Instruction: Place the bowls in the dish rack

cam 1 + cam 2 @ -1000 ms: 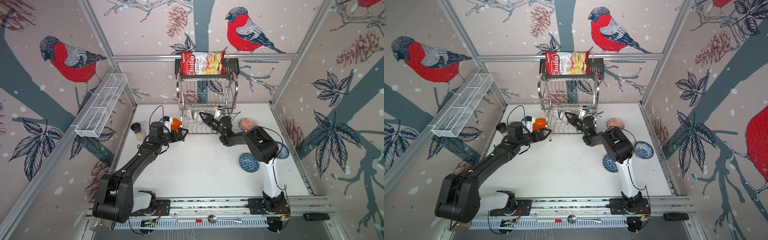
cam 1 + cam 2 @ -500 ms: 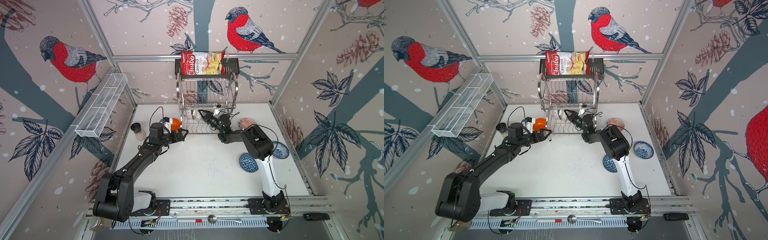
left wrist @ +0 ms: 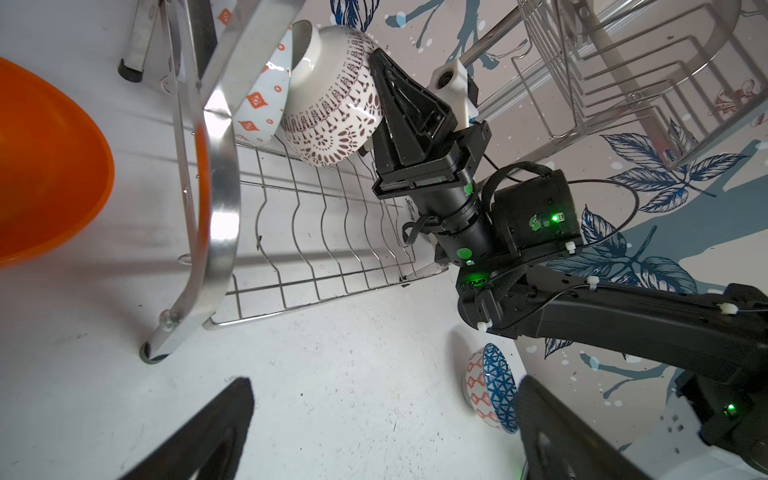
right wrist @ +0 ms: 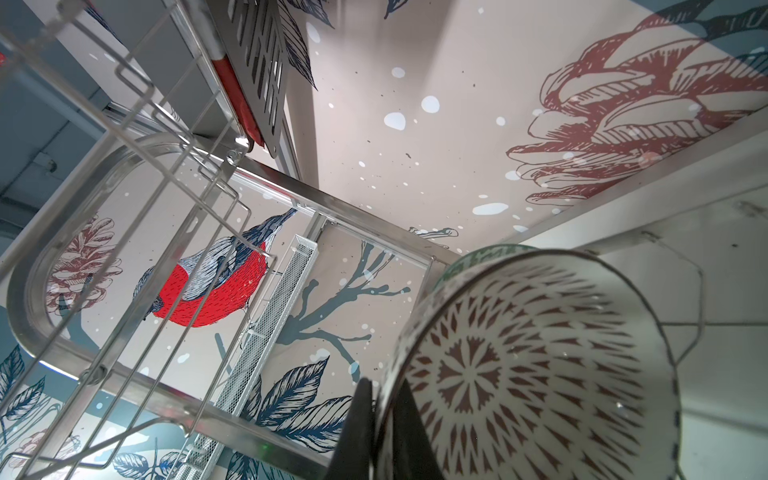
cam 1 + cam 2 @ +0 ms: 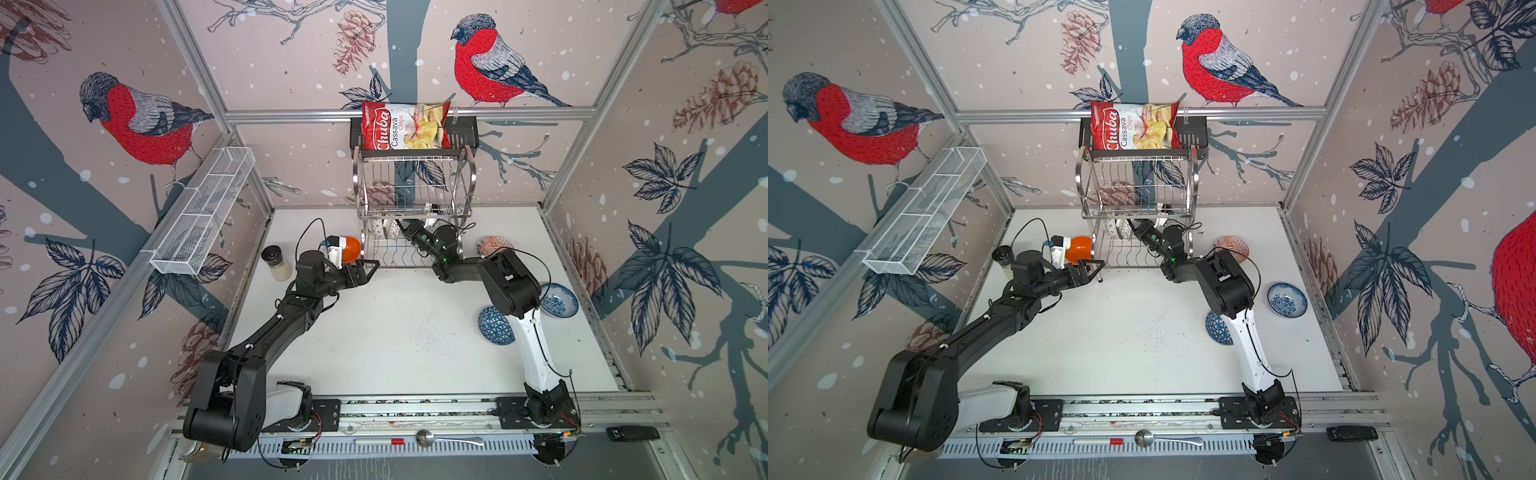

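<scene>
- We see the right gripper (image 3: 376,62) reaching into the lower shelf of the dish rack (image 5: 411,187), its jaws pinched tight on the rim of a white bowl with brown pattern (image 3: 332,112).
- That bowl is tipped on its side at the back of the lower shelf. In the right wrist view we look straight into its patterned inside (image 4: 519,365), with a black finger (image 4: 361,415) on the outer side of its rim.
- Right against it, on the side away from the gripper, a bowl with orange diamonds (image 3: 262,99) stands on edge in the same shelf.
- The upper shelf shows only bare wires in both top views.
- The left gripper (image 5: 368,268) hovers well above the table in front of the rack's left side, jaws spread wide and holding nothing. In the left wrist view we see its two fingers (image 3: 208,436) far apart over the white table (image 5: 395,332).
- The plain orange bowl (image 5: 352,249) sits on the table just outside the rack's left side, close behind the left wrist.
- Three more bowls are on the table on the right side. A reddish bowl (image 5: 496,245) is near the rack, a blue-flower bowl (image 5: 559,300) sits open side up by the right wall, and a blue-triangle bowl (image 5: 494,326) lies beside the right arm.
- A jar with a black lid (image 5: 274,259) stands by the left wall.
</scene>
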You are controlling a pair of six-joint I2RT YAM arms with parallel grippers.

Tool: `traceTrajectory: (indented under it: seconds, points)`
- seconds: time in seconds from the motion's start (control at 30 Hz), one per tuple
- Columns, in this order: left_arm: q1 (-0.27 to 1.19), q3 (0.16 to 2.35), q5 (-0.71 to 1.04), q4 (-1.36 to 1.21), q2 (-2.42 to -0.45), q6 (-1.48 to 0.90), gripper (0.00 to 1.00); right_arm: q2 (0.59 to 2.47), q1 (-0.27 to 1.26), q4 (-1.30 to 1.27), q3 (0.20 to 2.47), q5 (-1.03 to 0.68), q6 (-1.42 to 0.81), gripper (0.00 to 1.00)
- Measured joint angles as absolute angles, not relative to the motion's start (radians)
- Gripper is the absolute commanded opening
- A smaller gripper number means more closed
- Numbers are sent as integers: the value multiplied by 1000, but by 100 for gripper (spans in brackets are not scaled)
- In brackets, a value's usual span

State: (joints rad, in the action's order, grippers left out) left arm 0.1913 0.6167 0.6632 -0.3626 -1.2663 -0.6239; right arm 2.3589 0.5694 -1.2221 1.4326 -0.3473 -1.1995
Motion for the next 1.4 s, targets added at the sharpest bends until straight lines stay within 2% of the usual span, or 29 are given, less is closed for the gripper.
traceTrajectory:
  seconds: [1.4]
  points:
    - [192, 629, 681, -368, -1297, -647, 98, 2494, 567, -1112, 1633, -365, -1206, 0]
